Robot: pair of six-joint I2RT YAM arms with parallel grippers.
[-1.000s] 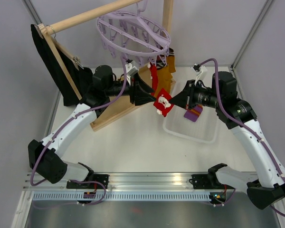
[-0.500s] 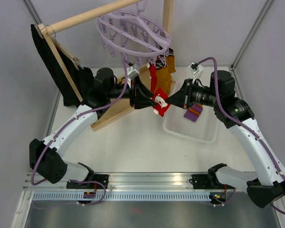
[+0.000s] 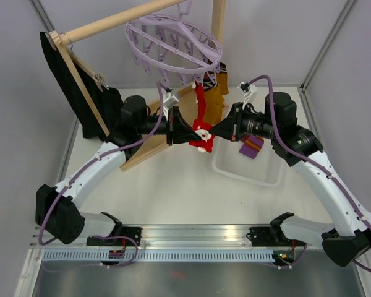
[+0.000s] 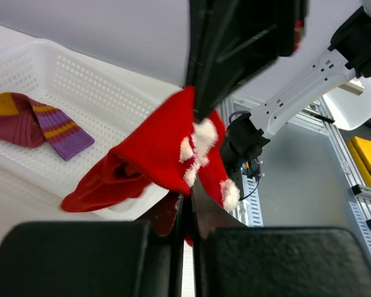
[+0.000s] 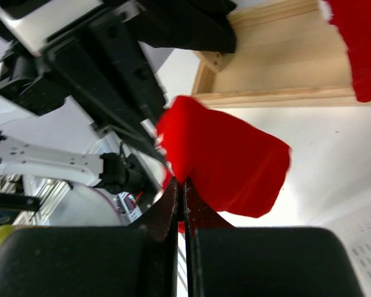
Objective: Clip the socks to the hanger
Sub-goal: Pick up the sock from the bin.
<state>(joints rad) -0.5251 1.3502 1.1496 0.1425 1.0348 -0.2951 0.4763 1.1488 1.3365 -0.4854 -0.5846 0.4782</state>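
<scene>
In the top view the left hand [image 3: 193, 133] and the right hand [image 3: 214, 130] are meeting tip to tip above the tabletop [image 3: 173, 192], with the red sock [image 3: 202, 136] stretched between them. The left hand is coming in from 9 o'clock; in its own wrist view its fingers are standing nearly together and pinching the lower edge of the red sock, whose white bits are facing that camera. The right hand is reaching in from 3 o'clock, its fingers pressed closed on the opposite edge of the same sock.

The hanger [image 3: 173, 40] is hanging at 12 o'clock from the held sock, up on the wooden rack [image 3: 111, 21]. A second red sock [image 3: 200, 102] is dangling from one of its pegs, directly above the two hands, and a mustard sock [image 3: 217, 93] is hanging just beside it at 1 o'clock.

At 4 o'clock from the hands a white basket [image 3: 247, 176] is sitting on the tabletop, partly under the right arm, with a striped sock [image 3: 252, 146] in maroon and purple lying inside it. A black garment [image 3: 65, 80] is draping off the rack at 10 o'clock
</scene>
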